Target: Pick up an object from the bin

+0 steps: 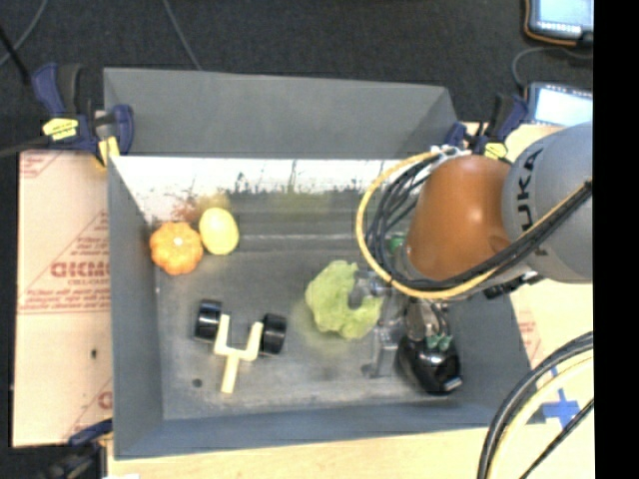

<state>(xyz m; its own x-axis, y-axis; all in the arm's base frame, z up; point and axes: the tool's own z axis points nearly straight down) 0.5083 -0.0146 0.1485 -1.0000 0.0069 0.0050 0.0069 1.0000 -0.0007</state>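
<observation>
One green lump, roughly round, lies just beside the arm.

Green crumpled lump lies right of centre on the bin floor. Orange ball and yellow ball touch at the back left. White fork-shaped axle with two black wheels lies flat, front left.

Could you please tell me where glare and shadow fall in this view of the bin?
In the camera view, glare washes the far wall into a white band; the floor is dimmer; the arm darkens the right corner round the claw and a black thing; the orange cover has a soft sheen.
</observation>
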